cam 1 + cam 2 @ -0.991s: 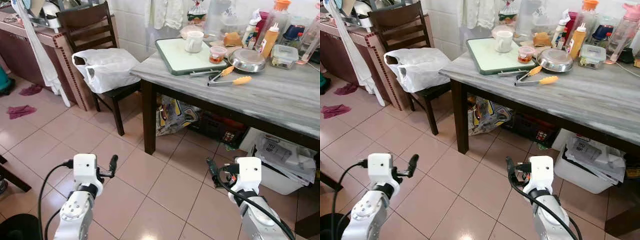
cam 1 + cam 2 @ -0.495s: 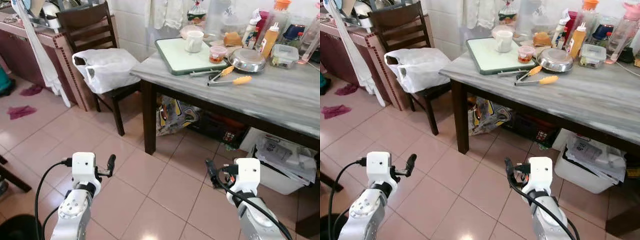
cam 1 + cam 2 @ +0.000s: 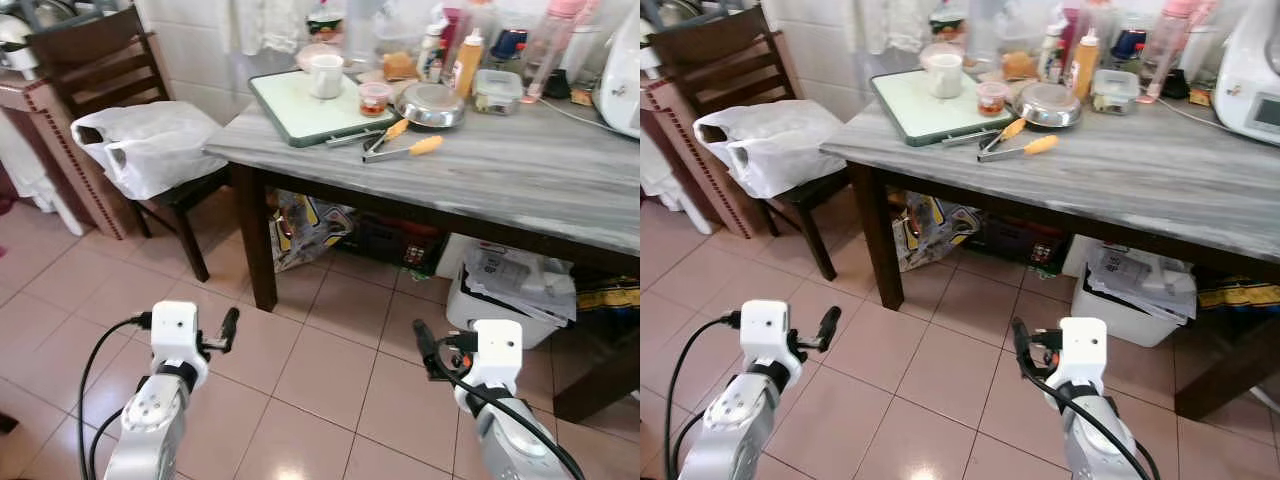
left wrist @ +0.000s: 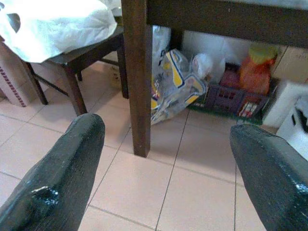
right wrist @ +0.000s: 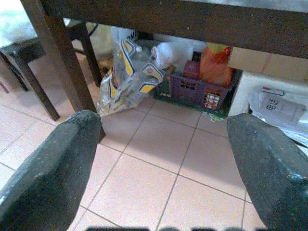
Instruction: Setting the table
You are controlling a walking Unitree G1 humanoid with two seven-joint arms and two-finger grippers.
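Currently both the left gripper (image 3: pixel 229 326) and right gripper (image 3: pixel 424 343) hang spread and empty above the floor; the table (image 3: pixel 520 175) with its mug (image 3: pixel 326 75) lies at 12 o'clock, equally distant.

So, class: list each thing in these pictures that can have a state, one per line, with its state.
Left gripper: open, holding nothing.
Right gripper: open, holding nothing.
White mug: upright on the green tray.
Tongs: lying flat on the table.
Plastic bag: slumped on the chair.
Orange-capped bottle: upright, capped.
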